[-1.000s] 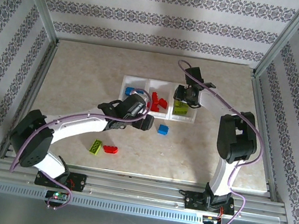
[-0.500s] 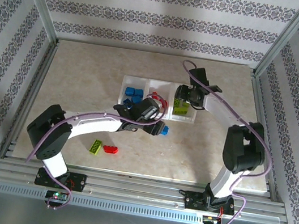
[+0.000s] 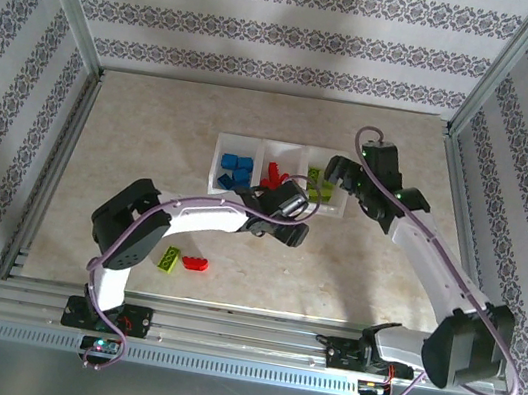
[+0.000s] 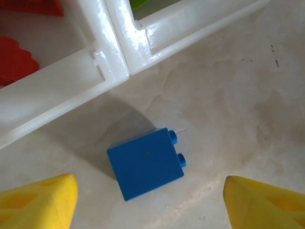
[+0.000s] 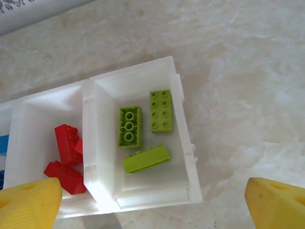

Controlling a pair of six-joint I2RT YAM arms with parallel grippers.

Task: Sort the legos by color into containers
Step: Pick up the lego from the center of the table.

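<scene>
Step in hand: judged to be pickup of the loose blue brick (image 4: 145,162) by the left claw (image 4: 150,204).
Left claw state: jaws spread wide and empty, with one yellow finger on each side of the brick.
Brick position: between the fingers, nearer the left finger than the right, and slightly ahead of the fingertips towards the tray (image 4: 114,57). It rests on the table, apart from the tray wall.
Brick appearance: blue and squarish, lying on its side with a smooth face up. Two studs project towards the right finger. Its edges sit slightly askew to the line of the jaws.
Alignment: shift the claw until the brick is centred. Turn the wrist until the pads face the flat sides squarely.
Descent: lower straight down. Keep the fingers off the tray corner just ahead.
Closure: close slowly. The studded side may slip against a pad, so confirm the hold before lifting.
Destination: the bin of blue bricks (image 3: 236,168), ahead and to the claw's left, past the bin of red bricks (image 5: 66,143).
Right claw (image 5: 152,205) state: jaws wide and empty, above the near wall of the bin holding three lime bricks (image 5: 129,125).
Remaining work: a lime brick (image 3: 170,259) and a red brick (image 3: 195,264) lie on the table behind the left claw.
</scene>
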